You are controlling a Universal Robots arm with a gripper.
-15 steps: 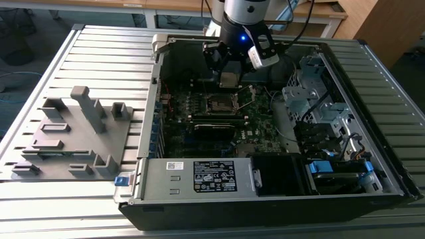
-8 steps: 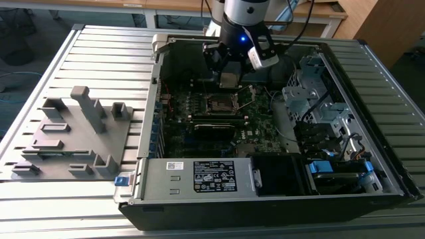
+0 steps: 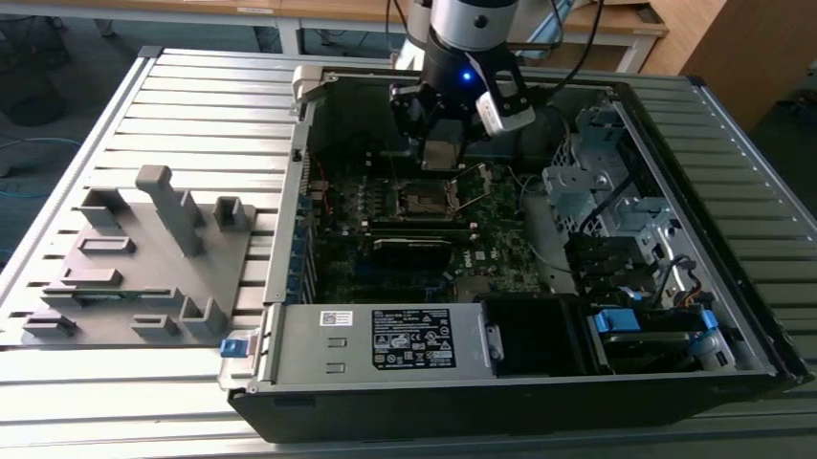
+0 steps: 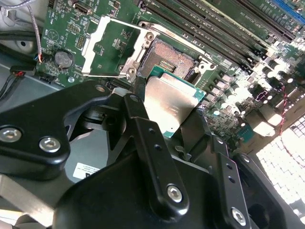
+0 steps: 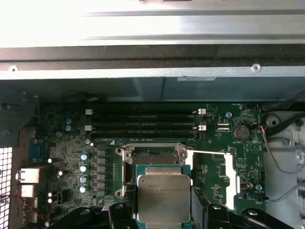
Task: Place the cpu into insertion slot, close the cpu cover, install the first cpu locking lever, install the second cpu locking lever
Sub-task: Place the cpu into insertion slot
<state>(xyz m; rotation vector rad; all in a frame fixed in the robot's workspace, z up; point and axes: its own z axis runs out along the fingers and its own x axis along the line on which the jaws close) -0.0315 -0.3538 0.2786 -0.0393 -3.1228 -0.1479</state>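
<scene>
My gripper [image 3: 441, 143] is shut on the cpu [image 3: 441, 156], a flat silvery square chip held by its edges just above the green motherboard. In both wrist views the cpu [image 4: 169, 102] [image 5: 163, 193] sits between the black fingers [image 4: 143, 129] [image 5: 121, 214], hanging beside and slightly over the insertion slot [image 4: 167, 59] [image 5: 153, 156]. The slot [image 3: 426, 199] lies open with its dark centre bare. The cpu cover [image 4: 107, 45] [image 5: 223, 174] is swung open to one side of the slot. A thin wire locking lever [image 5: 209, 152] [image 4: 109, 75] stands raised along the cover.
The motherboard lies inside an open computer case [image 3: 294, 325] on a slatted metal table [image 3: 191, 105]. Long black memory slots [image 5: 143, 125] run beside the socket. A grey fixture block [image 3: 141, 258] sits at the exterior view's left. Drive bays and cables [image 3: 613, 220] fill the case's right.
</scene>
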